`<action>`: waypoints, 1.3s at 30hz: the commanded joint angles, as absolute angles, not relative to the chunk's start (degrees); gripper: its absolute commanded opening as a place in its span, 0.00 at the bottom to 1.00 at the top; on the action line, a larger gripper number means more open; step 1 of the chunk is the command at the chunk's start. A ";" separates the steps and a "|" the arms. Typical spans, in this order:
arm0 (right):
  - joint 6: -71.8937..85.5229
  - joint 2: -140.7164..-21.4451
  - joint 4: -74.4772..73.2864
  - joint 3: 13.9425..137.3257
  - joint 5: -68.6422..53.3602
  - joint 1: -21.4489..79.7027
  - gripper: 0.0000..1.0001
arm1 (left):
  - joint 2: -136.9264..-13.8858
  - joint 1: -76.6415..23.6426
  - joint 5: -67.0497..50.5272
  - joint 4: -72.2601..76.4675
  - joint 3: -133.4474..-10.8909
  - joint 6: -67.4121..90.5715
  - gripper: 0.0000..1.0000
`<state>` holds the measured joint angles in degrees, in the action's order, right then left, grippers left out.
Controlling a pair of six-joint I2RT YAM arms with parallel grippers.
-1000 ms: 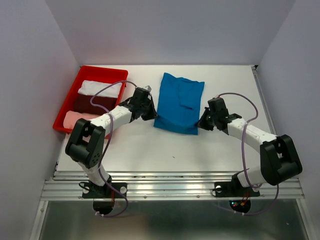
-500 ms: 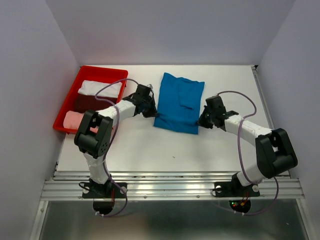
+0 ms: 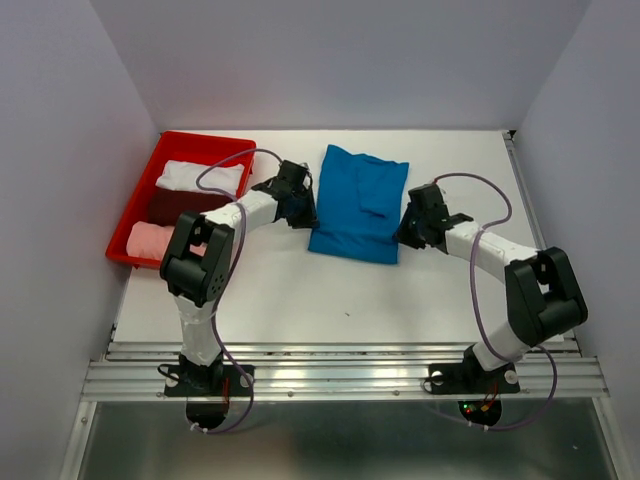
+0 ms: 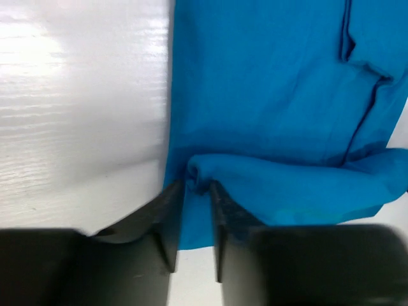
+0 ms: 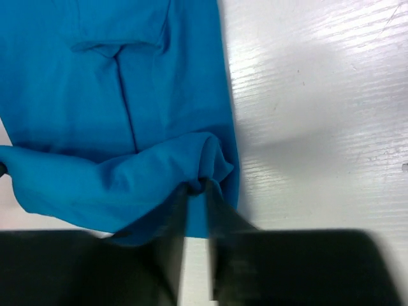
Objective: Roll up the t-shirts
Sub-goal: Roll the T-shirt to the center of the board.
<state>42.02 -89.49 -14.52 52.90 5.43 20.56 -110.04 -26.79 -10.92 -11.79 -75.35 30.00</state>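
A bright blue t-shirt (image 3: 358,200) lies folded flat in the middle of the table. Its near hem is turned up into a soft fold (image 4: 280,185) (image 5: 115,178). My left gripper (image 3: 300,208) (image 4: 196,186) is at the shirt's near left corner. Its jaws are open by a narrow gap, with the end of the fold resting between the fingertips. My right gripper (image 3: 405,232) (image 5: 196,186) is at the near right corner, also narrowly open, with the bunched end of the fold at its fingertips. White (image 3: 200,176), dark maroon (image 3: 185,205) and pale pink (image 3: 150,240) t-shirts lie rolled in the tray.
The red plastic tray (image 3: 205,138) stands at the back left beside the left arm. White walls close in the table on the left, back and right. A metal rail runs along the near edge.
Both grippers have moved a little farther from me along the shirt's sides, taking the near hem with them. Both pairs of jaws have gone from shut to slightly parted.
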 commanded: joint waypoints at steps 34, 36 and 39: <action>42.10 -96.85 -11.86 62.31 -1.41 22.59 0.11 | -112.05 -31.90 -16.35 -11.60 -84.80 27.95 0.00; 42.45 -98.69 -12.65 63.36 -0.27 22.59 0.11 | -114.86 -31.82 -15.91 -12.39 -87.35 27.16 0.00; 43.06 -101.24 -12.74 63.98 1.91 22.59 0.10 | -117.24 -31.82 -14.68 -12.30 -89.20 26.81 0.00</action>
<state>42.04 -99.24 -13.63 61.98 -2.85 22.22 -115.96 -32.03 -15.68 -12.25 -85.43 28.73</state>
